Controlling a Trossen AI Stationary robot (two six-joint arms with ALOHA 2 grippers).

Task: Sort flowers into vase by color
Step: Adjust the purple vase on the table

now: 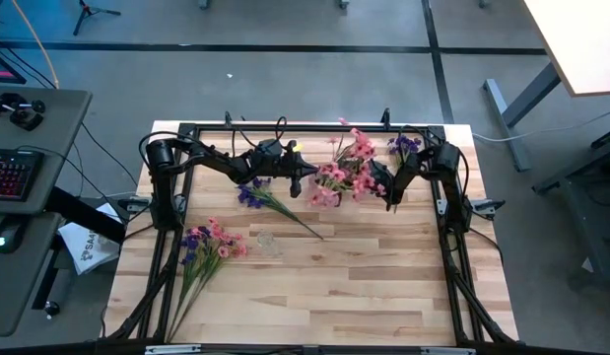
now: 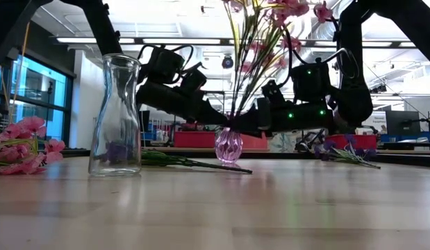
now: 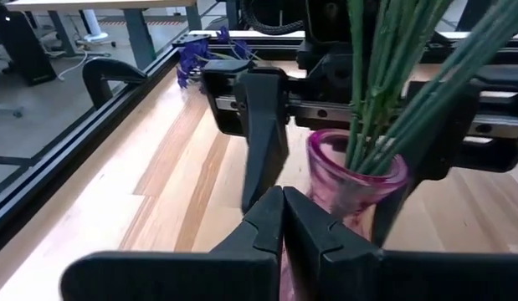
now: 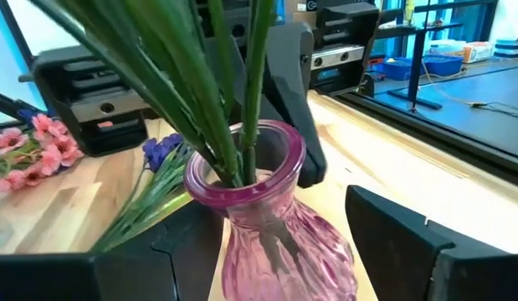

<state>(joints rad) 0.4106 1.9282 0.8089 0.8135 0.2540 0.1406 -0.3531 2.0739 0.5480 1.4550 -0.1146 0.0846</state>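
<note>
While hidden overhead, right claw (image 4: 284, 242) spread beside pink vase (image 4: 259, 209), wrist view

Hidden from me: pink vase (image 1: 324, 197) under its blossoms overhead; clear vase (image 1: 267, 243) faint; green stems (image 3: 384, 75) cropped at top.

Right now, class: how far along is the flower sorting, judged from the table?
Done: pink flowers stand in the pink vase. In hand: the open right gripper flanks that vase, and the shut left gripper sits beside it. Left: the clear vase has no stems, and purple sprays lie loose.
</note>
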